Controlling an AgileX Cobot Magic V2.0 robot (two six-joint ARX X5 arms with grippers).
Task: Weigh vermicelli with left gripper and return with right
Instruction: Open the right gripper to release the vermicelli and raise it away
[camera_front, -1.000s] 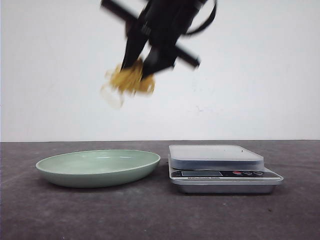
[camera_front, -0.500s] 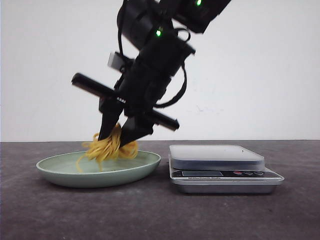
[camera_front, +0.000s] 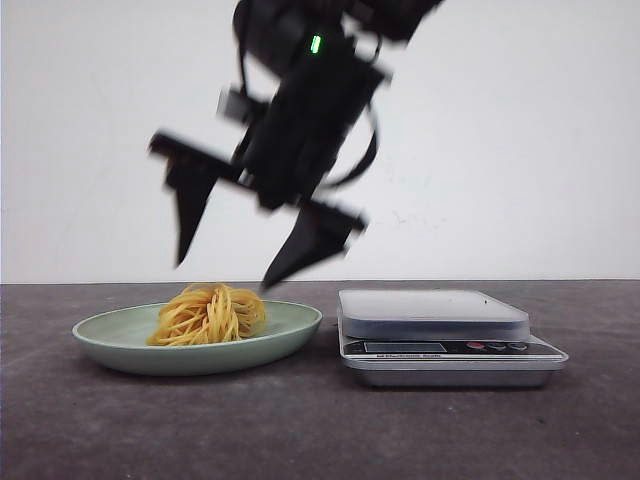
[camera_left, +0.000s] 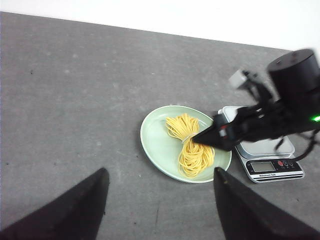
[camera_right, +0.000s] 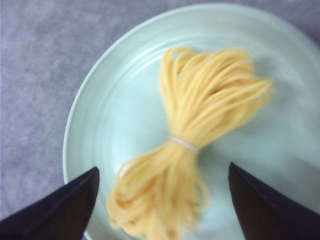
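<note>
A yellow bundle of vermicelli (camera_front: 208, 315), tied with a white band, lies in the pale green plate (camera_front: 120, 345). My right gripper (camera_front: 224, 273) hangs open just above it, one finger on each side, touching nothing. In the right wrist view the vermicelli (camera_right: 200, 135) lies on the plate (camera_right: 115, 100) between the spread tips of the right gripper (camera_right: 163, 167). My left gripper (camera_left: 160, 170) is open and empty, high above the table. From there I see the plate (camera_left: 155, 140), the vermicelli (camera_left: 192, 150) and the right arm (camera_left: 280, 120). The left gripper is out of the front view.
A silver kitchen scale (camera_front: 435, 315) stands right of the plate, nothing on its platform; it also shows as the scale (camera_left: 265, 150) in the left wrist view. The dark grey table (camera_front: 300, 430) ends at a white wall behind.
The right gripper came down from high up with the vermicelli, opened and let it go into the plate. It has now lifted slightly with its fingers apart.
</note>
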